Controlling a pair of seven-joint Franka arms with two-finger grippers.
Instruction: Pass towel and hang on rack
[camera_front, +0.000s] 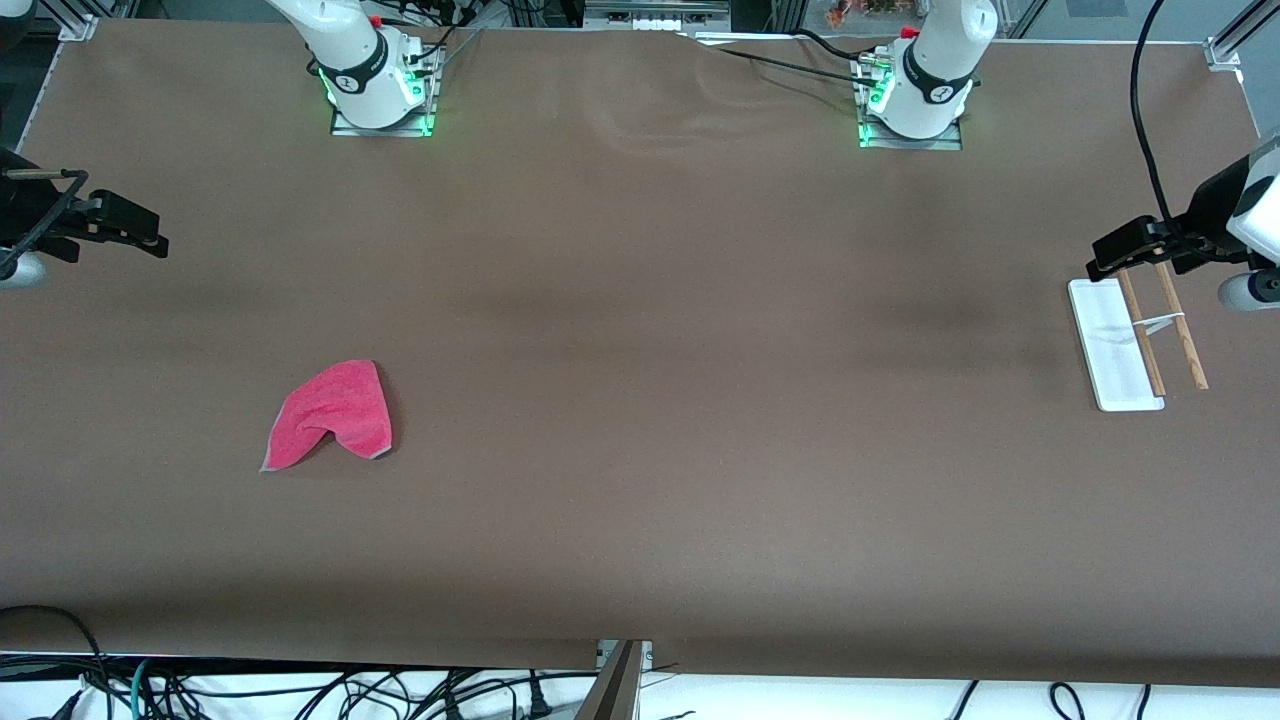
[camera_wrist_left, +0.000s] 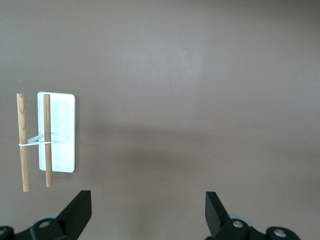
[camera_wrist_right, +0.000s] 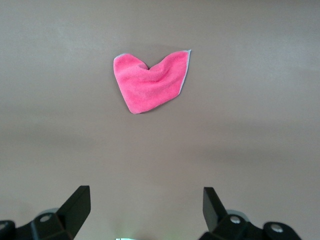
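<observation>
Near the table's (camera_front: 640, 330) edge at the right arm's end the towel (camera_front: 333, 415) lies crumpled, the rack (camera_front: 1135, 345) at the other end, while the left gripper (camera_wrist_left: 147, 212) and right gripper (camera_wrist_right: 146, 210) hover wide open, both empty.

Bare table (camera_front: 640, 400) between towel (camera_front: 335, 415) and rack (camera_front: 1135, 345), nothing standing between
</observation>
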